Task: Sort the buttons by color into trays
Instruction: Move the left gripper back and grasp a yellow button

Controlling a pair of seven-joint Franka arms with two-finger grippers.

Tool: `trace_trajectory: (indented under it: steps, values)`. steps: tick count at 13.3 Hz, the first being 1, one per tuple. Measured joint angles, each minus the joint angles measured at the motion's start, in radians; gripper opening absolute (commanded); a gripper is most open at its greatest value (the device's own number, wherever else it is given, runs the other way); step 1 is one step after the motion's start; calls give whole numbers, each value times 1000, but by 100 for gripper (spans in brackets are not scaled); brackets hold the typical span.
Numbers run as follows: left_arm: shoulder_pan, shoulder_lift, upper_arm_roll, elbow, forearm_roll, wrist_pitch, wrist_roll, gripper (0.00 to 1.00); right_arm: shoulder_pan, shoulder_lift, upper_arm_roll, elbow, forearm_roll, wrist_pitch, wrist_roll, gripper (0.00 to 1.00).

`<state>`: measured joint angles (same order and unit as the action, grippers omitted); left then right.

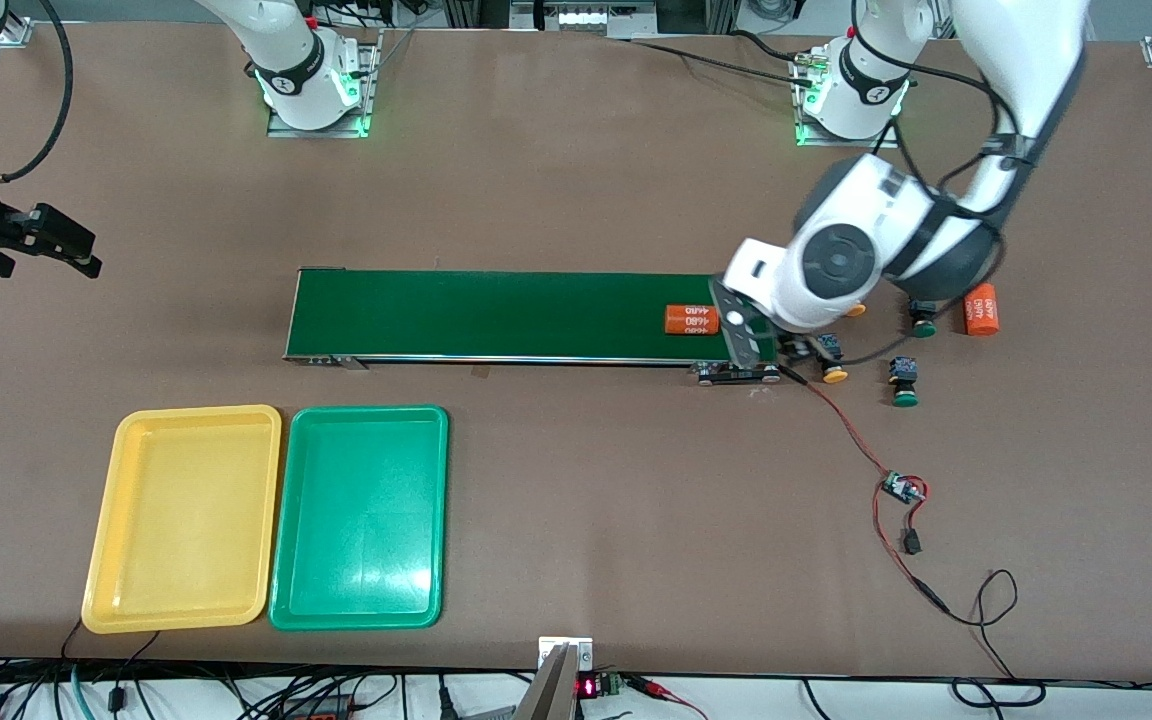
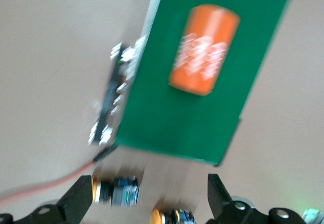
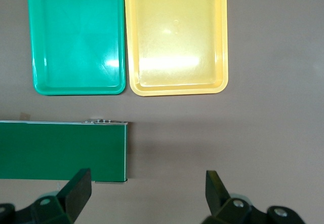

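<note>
My left gripper (image 2: 149, 199) hangs open well above the table off the belt's end, nothing held. A yellow-capped button (image 2: 117, 191) lies on its side below its fingers. A second yellow-capped button (image 2: 174, 217) lies beside it. From the front, the yellow-capped button (image 1: 833, 368) lies by the left gripper (image 1: 798, 350), and two green-capped buttons (image 1: 903, 385) (image 1: 923, 320) lie toward the left arm's end. The yellow tray (image 1: 181, 520) and green tray (image 1: 361, 520) hold nothing. My right gripper (image 3: 149, 193) waits open, high over bare table past the belt's other end.
The dark-green conveyor belt (image 1: 496, 315) carries an orange numbered cylinder (image 1: 689, 319) near my left gripper. Another orange cylinder (image 1: 981, 308) lies on the table. A red wire (image 1: 851, 430) runs to a small circuit board (image 1: 901, 488), nearer the front camera than the buttons.
</note>
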<state>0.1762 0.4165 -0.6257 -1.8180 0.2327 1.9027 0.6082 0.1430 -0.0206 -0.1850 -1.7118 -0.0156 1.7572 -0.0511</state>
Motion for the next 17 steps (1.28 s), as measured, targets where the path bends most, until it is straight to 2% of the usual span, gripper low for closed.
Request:
trace_trajectory:
  steps: [4,9,14,17]
  values:
    - [113,2,15,14,0,0,-325,100,-1,1,0,0,0,3,0,100]
    - [123,34,25,14,0,-4,-848,100,-1,1,0,0,0,6,0,100]
    - [143,121,66,18,20,-45,-919,100,-1,1,0,-2,0,13,0,100]
    - [152,169,78,9,37,23,-995,100,-3,1,0,-2,0,13,0,100]
